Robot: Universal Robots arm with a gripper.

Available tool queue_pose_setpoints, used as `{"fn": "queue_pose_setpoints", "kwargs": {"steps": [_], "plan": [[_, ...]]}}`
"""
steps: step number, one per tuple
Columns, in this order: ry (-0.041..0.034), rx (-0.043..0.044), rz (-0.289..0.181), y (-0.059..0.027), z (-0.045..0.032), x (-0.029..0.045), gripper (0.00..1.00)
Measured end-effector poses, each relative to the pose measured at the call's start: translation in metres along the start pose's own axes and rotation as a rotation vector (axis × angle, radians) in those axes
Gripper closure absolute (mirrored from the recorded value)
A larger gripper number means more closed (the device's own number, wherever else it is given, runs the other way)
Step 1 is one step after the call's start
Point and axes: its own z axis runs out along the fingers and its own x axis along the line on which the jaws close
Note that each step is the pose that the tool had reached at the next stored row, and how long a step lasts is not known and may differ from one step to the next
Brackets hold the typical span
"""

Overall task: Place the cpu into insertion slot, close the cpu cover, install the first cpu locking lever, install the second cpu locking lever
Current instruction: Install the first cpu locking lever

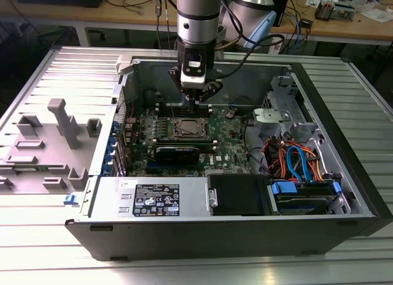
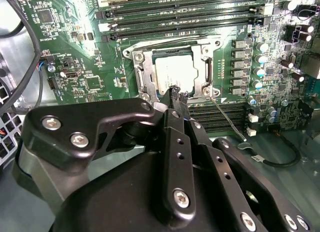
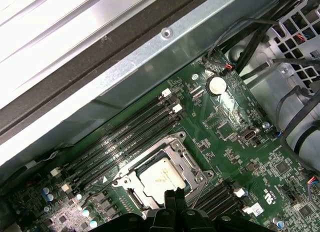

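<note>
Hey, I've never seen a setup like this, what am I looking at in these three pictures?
A robot arm is working inside an open computer case. The exterior view comes from a camera off the arm; both wrist views come from cameras riding on it, looking past its gripper. On the green motherboard the cpu lies in place, framed by the silver cpu cover. The gripper is a little above the cover, near a thin metal lever. The gripper holds nothing.

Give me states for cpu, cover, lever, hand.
cpu: seated flat.
cpu cover: closed over it.
locking lever: sticking up, looks unlatched.
hand: shut, tips in the air above the cover.
</note>
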Motion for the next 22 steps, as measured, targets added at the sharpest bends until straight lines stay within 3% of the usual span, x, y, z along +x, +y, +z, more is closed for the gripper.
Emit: {"fn": "queue_pose_setpoints", "kwargs": {"steps": [15, 17, 20, 22], "plan": [[0.0010, -0.0021, -0.009, 0.0000, 0.0000, 0.0000, 0.89], [0.0011, -0.0020, -0.011, -0.0022, -0.0001, 0.0030, 0.89], [0.0008, -0.0028, -0.034, -0.0037, 0.0000, 0.0053, 0.89], [0.0004, -0.0040, -0.074, -0.0038, 0.0001, 0.0053, 0.89]]}}
